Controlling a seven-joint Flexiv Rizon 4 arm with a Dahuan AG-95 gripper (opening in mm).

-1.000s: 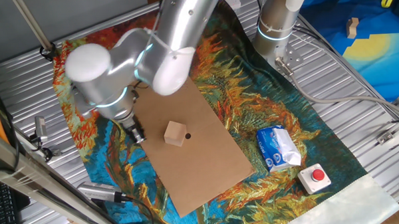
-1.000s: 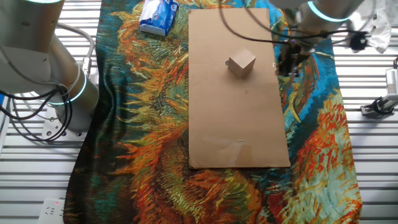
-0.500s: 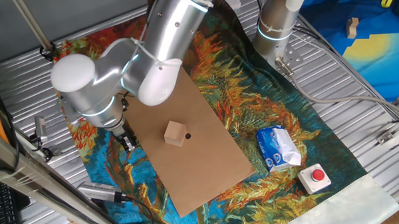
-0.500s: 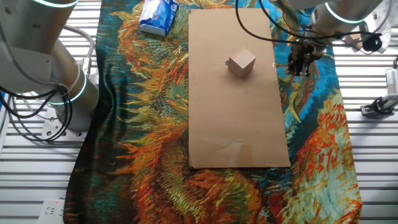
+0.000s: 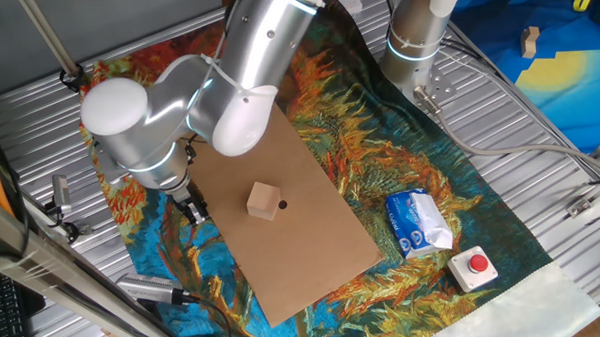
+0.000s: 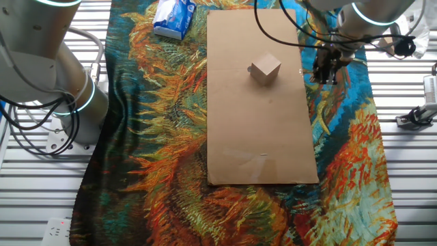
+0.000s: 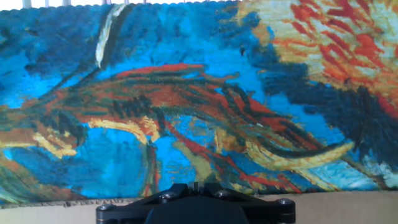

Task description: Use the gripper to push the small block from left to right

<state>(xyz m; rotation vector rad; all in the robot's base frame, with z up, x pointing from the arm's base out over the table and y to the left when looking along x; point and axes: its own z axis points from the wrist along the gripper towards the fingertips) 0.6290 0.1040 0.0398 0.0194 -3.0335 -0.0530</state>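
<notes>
The small block (image 5: 264, 201), a light-tan wooden cube, sits on the brown board (image 5: 313, 258), apart from everything else; it also shows in the other fixed view (image 6: 265, 69) on the board (image 6: 259, 130). My gripper (image 5: 193, 210) hangs low over the painted cloth just off the board's left edge, about a hand's width left of the block. In the other fixed view the gripper (image 6: 324, 72) is to the block's right, beside the board edge. In the hand view the gripper (image 7: 194, 186) shows black fingers pressed together, holding nothing. The block is out of the hand view.
A blue-white tissue packet (image 5: 417, 222) (image 6: 174, 18) and a red-button box (image 5: 475, 266) lie on the cloth right of the board. A second upright arm (image 5: 420, 34) (image 6: 48, 61) stands at the cloth's far side. Ribbed metal table around.
The gripper moved away from the block, farther off the board's edge over the cloth, then edged slightly back toward it. The block has not moved.
</notes>
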